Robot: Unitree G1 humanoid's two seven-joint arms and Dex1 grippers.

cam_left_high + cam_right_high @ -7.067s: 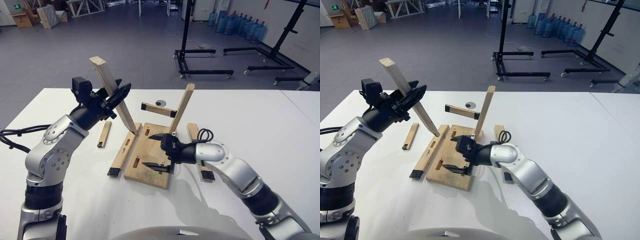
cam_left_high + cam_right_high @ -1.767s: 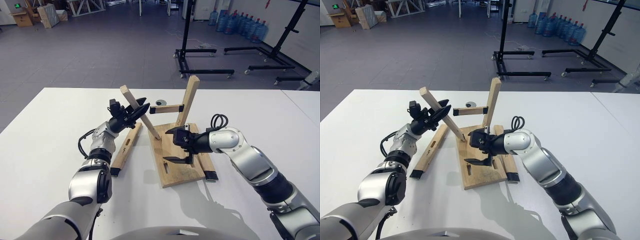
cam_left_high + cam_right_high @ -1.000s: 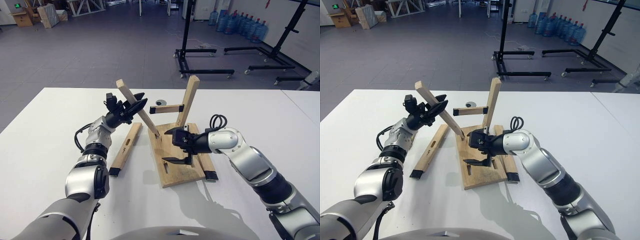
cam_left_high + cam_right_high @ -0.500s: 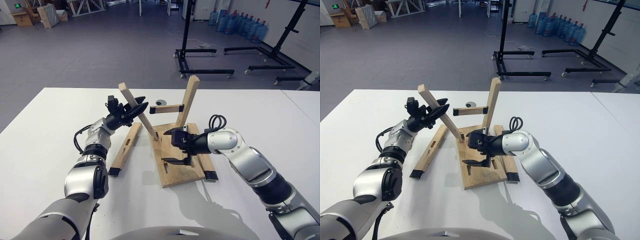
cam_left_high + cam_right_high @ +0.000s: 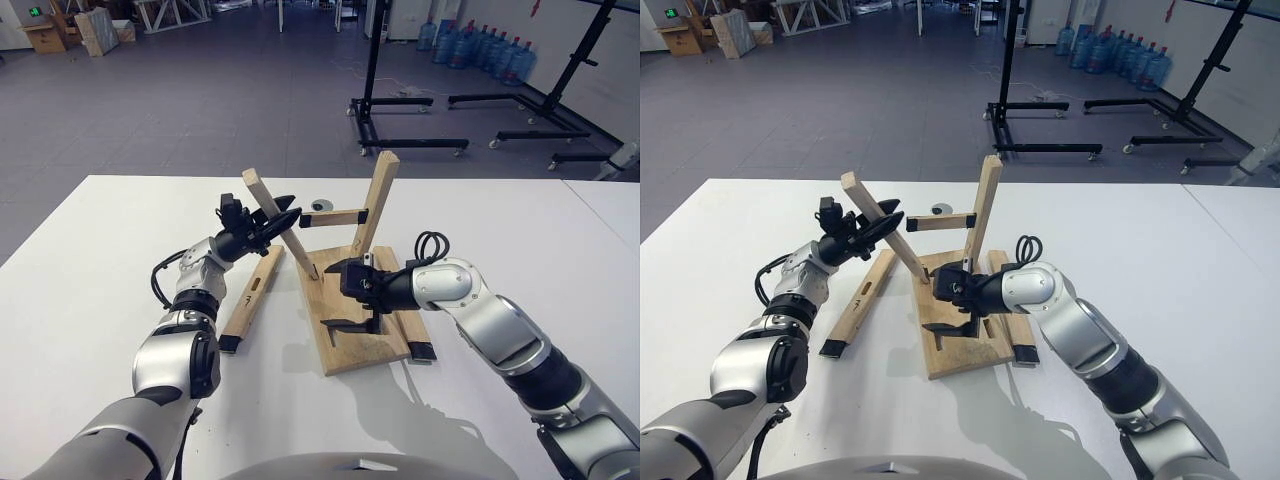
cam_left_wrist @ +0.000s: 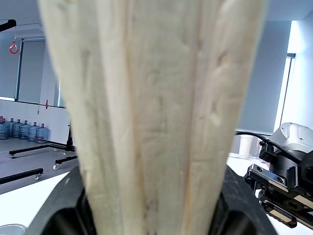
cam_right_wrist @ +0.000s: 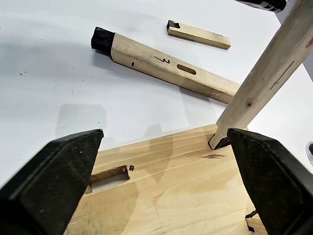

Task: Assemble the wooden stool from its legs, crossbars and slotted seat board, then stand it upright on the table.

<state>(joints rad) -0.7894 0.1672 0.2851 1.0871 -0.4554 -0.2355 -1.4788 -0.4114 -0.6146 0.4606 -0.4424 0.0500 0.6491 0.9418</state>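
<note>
The slotted seat board (image 5: 372,335) lies flat on the white table (image 5: 90,300). One leg (image 5: 373,200) stands in it, with a crossbar (image 5: 332,217) sticking out toward the left. My left gripper (image 5: 280,213) is shut on a second leg (image 5: 262,196), held tilted with its lower end (image 7: 218,141) touching the board's far left corner. My right gripper (image 5: 328,296) hovers open just over the board's left part, its fingers (image 7: 49,181) spread above an empty slot (image 7: 108,177). In the left wrist view the held leg (image 6: 151,112) sits between the fingers.
A third leg (image 5: 250,297) lies left of the board, a fourth (image 5: 410,325) along its right side. A short crossbar (image 7: 198,34) lies farther left. A round grommet (image 5: 320,205) sits behind the stool parts. Black racks (image 5: 410,140) stand on the floor beyond.
The left gripper has swung the held leg slightly, its top going a little right and down while the foot stays at the board's corner. My right gripper has edged left over the board.
</note>
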